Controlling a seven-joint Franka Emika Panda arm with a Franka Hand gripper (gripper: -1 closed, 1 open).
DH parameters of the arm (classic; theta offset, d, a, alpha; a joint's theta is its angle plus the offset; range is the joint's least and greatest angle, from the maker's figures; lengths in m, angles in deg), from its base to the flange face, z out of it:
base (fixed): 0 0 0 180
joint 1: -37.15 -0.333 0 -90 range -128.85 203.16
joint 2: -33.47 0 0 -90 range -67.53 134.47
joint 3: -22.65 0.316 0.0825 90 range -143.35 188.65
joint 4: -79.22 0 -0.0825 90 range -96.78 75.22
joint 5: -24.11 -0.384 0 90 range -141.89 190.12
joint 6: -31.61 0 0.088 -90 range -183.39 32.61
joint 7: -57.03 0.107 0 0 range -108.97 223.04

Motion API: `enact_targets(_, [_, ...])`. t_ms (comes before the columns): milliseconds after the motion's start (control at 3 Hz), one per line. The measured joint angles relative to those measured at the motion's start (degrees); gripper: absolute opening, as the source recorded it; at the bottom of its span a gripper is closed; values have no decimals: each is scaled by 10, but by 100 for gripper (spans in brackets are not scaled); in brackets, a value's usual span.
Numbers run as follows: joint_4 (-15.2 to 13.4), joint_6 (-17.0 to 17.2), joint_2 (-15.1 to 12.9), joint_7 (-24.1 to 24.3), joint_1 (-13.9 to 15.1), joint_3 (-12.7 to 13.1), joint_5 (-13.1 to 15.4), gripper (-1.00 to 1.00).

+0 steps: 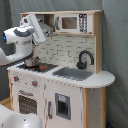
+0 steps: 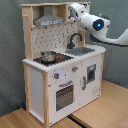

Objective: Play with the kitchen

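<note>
Whether the jaws are open or closed cannot be told: the gripper (image 1: pixel 44 31) is up in front of the top shelf in both exterior views, with its tip lost against the woodwork.

Going left to right in the first exterior view, the arm (image 1: pixel 20 39) reaches in from the left edge, its white body in front of the hood area. Below it the pot (image 1: pixel 31 62) sits on the stovetop (image 1: pixel 41 66), with the oven door (image 1: pixel 26 104) beneath. Then comes the sink (image 1: pixel 73 74) with the black faucet (image 1: pixel 85 59) at its back, and above them the microwave (image 1: pixel 73 23) on the shelf. The kitchen (image 1: pixel 95 85) stands upright against a grey curtain.

In the second exterior view the order flips: hood (image 2: pixel 47 21) and pot (image 2: pixel 48 56) to the left, faucet (image 2: pixel 75 39) in the middle, and the gripper (image 2: pixel 76 10) at the upper right, close to the shelf's post.

The main risk I see is a knock. The wrist is in open space in front of the kitchen, but a move toward it could strike the wood and rock the kitchen. A fast drop could clip the faucet or tip the pot off the stove.
</note>
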Motion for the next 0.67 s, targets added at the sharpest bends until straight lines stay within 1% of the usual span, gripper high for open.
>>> enact_targets(333, [0,24,39,-35,-23,1,0,100])
enact_targets(667, [-1,45,83,-64,-38,10,1,100])
